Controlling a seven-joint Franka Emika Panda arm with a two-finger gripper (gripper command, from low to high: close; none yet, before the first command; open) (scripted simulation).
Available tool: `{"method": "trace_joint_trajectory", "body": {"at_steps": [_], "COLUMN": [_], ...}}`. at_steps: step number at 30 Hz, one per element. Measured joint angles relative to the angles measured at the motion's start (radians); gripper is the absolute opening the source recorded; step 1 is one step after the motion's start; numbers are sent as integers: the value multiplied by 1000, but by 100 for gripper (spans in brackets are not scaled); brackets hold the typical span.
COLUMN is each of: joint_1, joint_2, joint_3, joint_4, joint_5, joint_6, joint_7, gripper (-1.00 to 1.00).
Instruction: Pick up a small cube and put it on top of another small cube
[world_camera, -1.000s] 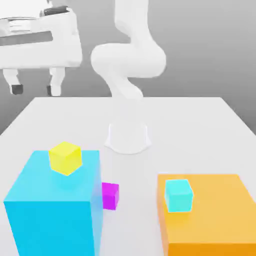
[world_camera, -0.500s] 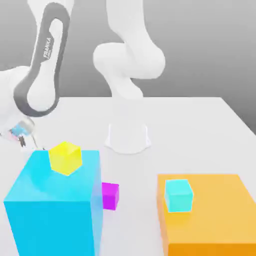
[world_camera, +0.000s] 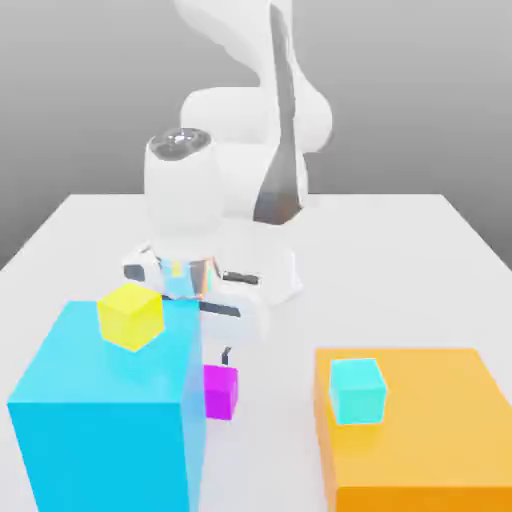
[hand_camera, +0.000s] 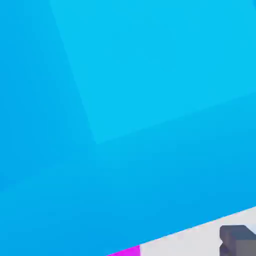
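The small magenta cube lies on the white table, partly hidden behind the right side of a big cyan block. The small yellow cube rests on top of that block near its back edge. My gripper hangs open just above the magenta cube, pointing down, with nothing between its fingers. One dark fingertip shows above the cube; the other is hidden by the cyan block's edge. In the hand view the cyan block is very close, with a sliver of the magenta cube and one fingertip beside it.
A big orange block stands at the exterior view's right with a small cyan cube on top. The arm's base sits at the middle of the white table. A wide gap separates the two big blocks.
The arm has swung in from the exterior view's left and dropped, bringing the hand from high above the table to just over the magenta cube. No cube has moved.
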Motion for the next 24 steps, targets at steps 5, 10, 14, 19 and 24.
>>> {"method": "trace_joint_trajectory", "body": {"at_steps": [5,10,14,19,24], "joint_1": [-32,-96,-106,-79,-64], "joint_2": [170,274,290,161,-8], "joint_3": [71,137,145,106,99], "joint_4": [23,41,43,21,-7], "joint_5": [110,128,121,74,35], "joint_6": [143,230,243,136,-6], "joint_7": [-83,-99,-94,-58,-27], "gripper": [0,-100,-100,-100,-100]}}
